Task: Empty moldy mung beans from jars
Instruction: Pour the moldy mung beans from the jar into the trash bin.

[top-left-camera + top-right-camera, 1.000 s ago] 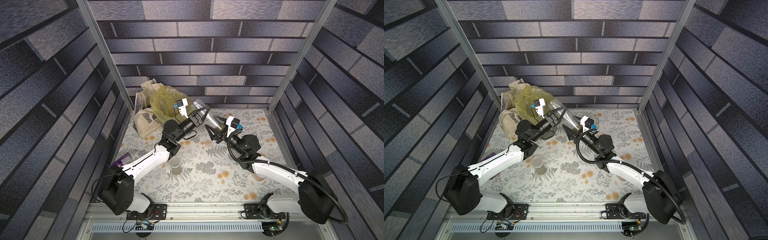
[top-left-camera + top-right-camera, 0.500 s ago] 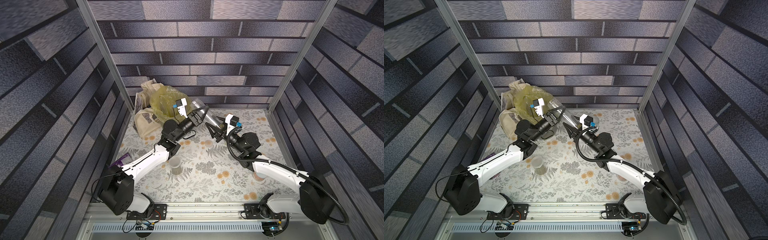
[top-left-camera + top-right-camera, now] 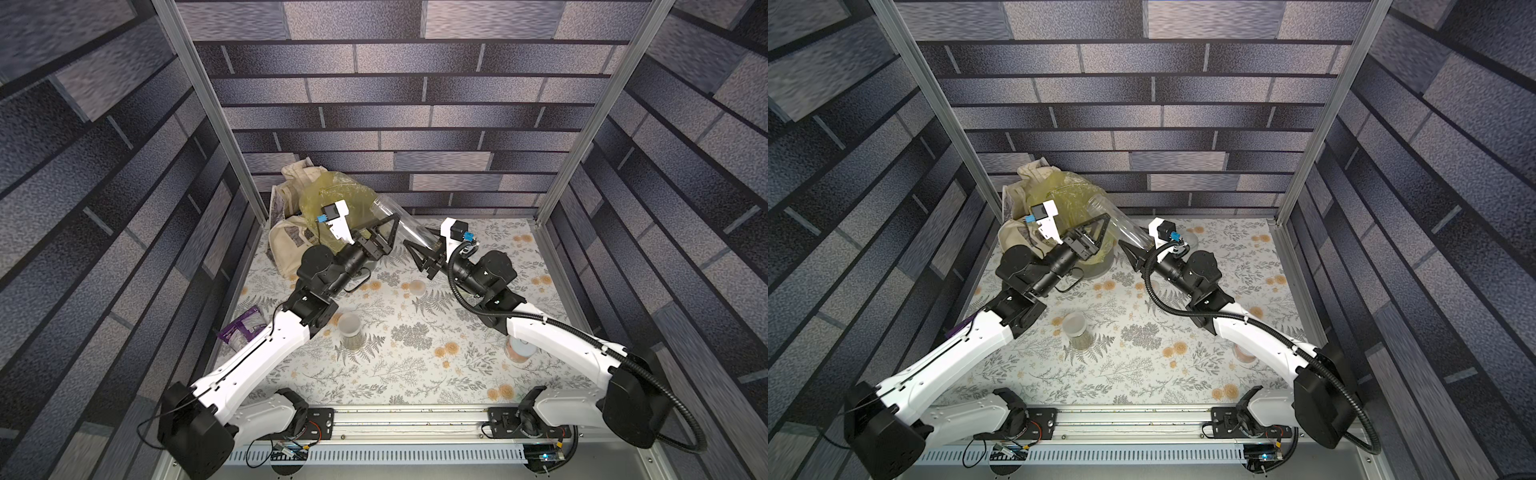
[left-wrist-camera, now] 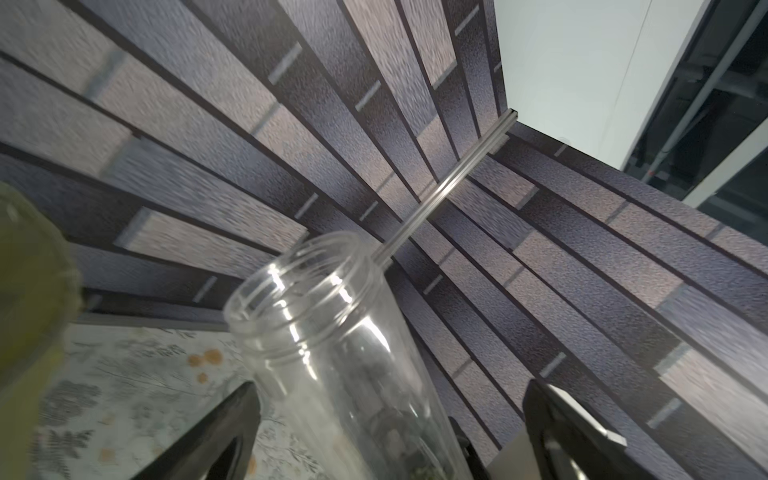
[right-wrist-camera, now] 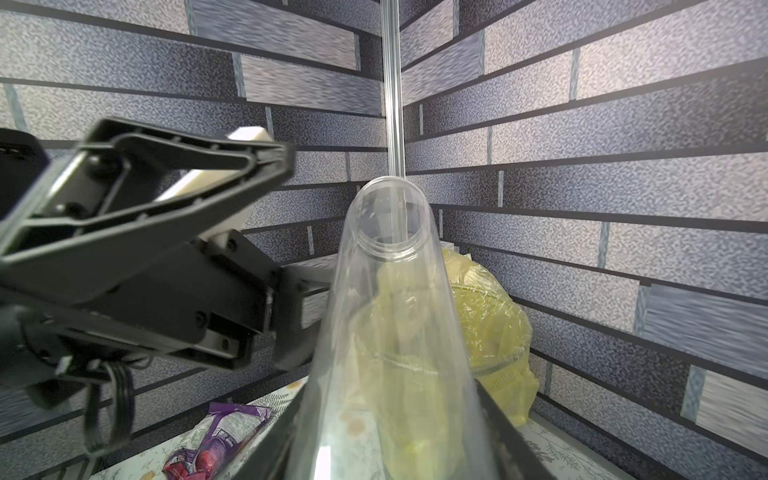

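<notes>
- R pincer [image 3: 420, 247] pinches the tall jar [image 3: 405, 224] at its base end. In the R wrist view its dark fingers [image 5: 498, 415] press on both sides of the clear wall.
- Tall jar [image 3: 1121, 226] has no lid and is tilted, held up off the bench [image 3: 395, 374]. Its open mouth points toward the bin [image 3: 336, 199] w/ yellow bag in the back-left corner. In both top views the mouth sits at the bag's edge; can't tell if it's over the bag or just beside it.
- L pincer [image 3: 388, 232] is spread wide. In the L wrist view its fingers [image 4: 216, 436] stand either side of the tall jar [image 4: 332, 353] w/ gaps, no contact seen.
- Tall jar looks nearly empty inside. Sth greenish shows at its base end in the L wrist view, too blurred to name.
- Short jar [image 3: 350, 328] stands upright on the bench w/ frosted lid on, just beside the L forearm. Mung beans [image 3: 353, 341] fill its lower part.
- Loose frosted lid [image 3: 417, 286] lies flat on the bench btwn the two arms, near the R pincer.
- Pinkish can [image 3: 519, 349] is on the bench, partly under the R arm.
- Beige cloth bag [image 3: 291, 237] leans beside the bin.
- Purple packet [image 3: 241, 332] lies at the bench's left edge.
</notes>
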You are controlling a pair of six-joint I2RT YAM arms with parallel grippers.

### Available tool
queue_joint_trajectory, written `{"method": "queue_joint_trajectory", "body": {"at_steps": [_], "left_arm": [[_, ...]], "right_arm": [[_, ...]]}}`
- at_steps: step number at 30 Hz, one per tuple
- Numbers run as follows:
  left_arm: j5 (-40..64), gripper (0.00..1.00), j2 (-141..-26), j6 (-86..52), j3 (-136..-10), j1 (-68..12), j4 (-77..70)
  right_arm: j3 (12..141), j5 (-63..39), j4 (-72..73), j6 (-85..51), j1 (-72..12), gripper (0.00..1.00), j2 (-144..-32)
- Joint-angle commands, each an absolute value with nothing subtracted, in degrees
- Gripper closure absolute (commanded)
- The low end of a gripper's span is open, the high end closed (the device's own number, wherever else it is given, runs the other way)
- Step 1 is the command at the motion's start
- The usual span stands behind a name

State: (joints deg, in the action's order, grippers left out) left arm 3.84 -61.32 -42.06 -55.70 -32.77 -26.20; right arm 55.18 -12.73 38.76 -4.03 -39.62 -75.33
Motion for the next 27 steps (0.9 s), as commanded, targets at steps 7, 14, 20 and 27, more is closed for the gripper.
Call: {"method": "queue_joint_trajectory", "body": {"at_steps": [7,14,20,27], "left_arm": [[-17.31,0.00,-47.61,-23.92,-55.53,-29.92,-4.97],[-20.12,0.00,-42.20,-24.00,-50.37,-28.40,-2.90],[-20.80,0.00,-37.66,-25.01,-46.71,-26.31,-1.57],[-20.87,0.00,-34.03,-27.02,-44.27,-23.21,0.47]], "right_arm": [[87.64,-11.34,-4.29,0.99,-39.63,0.53,-88.78],[113.19,-11.47,-23.49,1.99,-39.50,0.53,-105.80],[145.25,-7.21,-42.54,6.01,-39.46,0.54,-125.39],[158.31,-2.85,-48.06,7.23,-39.46,0.52,-133.48]]}}
